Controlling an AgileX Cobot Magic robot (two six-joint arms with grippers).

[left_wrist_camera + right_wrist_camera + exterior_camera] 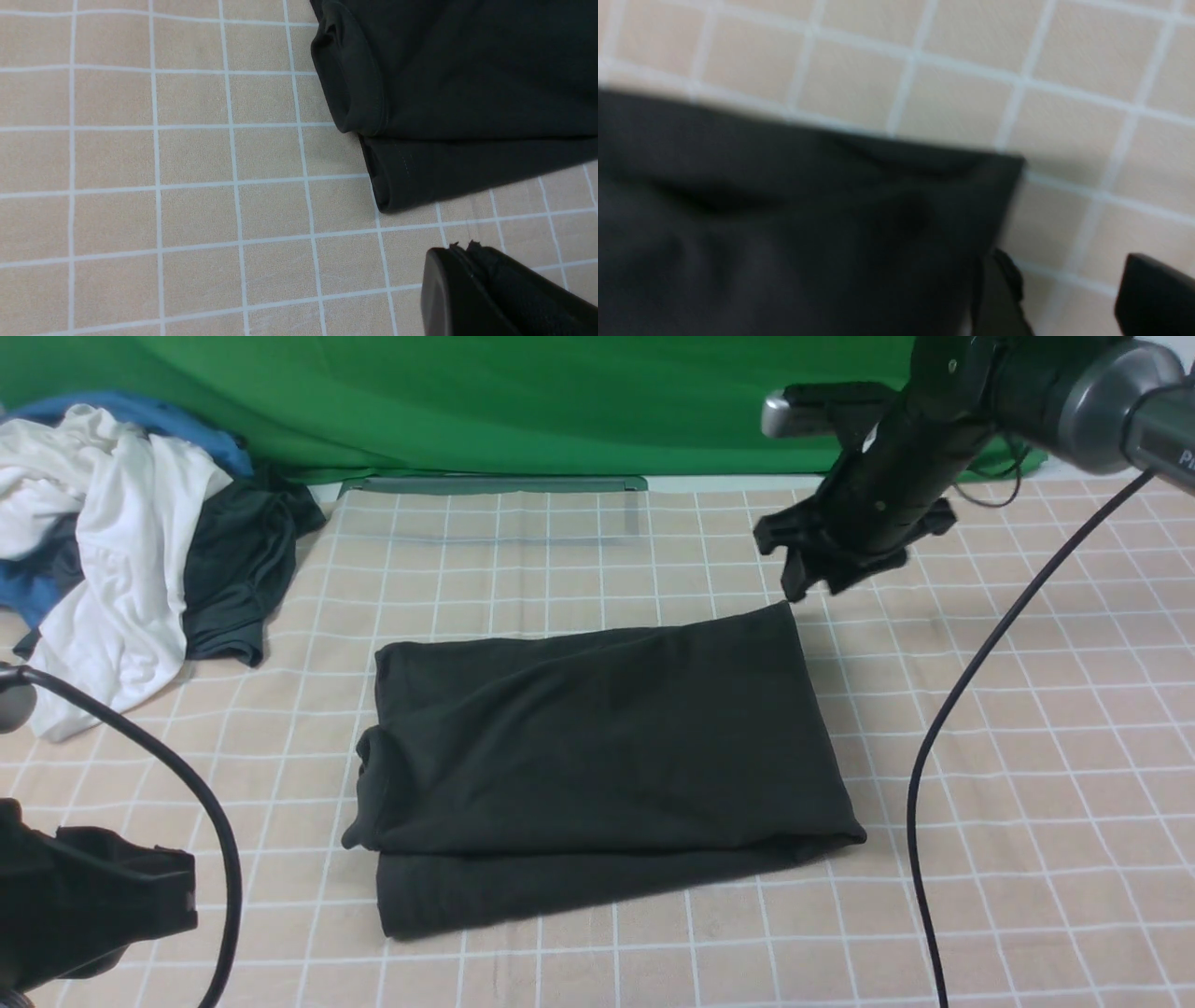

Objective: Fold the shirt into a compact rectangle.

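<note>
Left fingers (460, 252) pressed together, right fingers (1069, 289) parted and empty above the shirt (597, 756), already a folded rectangle; maybe one more fold

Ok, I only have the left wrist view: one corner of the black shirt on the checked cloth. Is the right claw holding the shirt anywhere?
Observer: No. The right claw hangs open just above the far right corner of the shirt, gripping nothing.
Operator: Does the fold look finished?
Observer: It is nearly a rectangle, but the bottom layer sticks out past the top one along the near edge.
Operator: Anything else on the table?
Observer: A pile of clothes lies at the far left, apart from the shirt.
</note>
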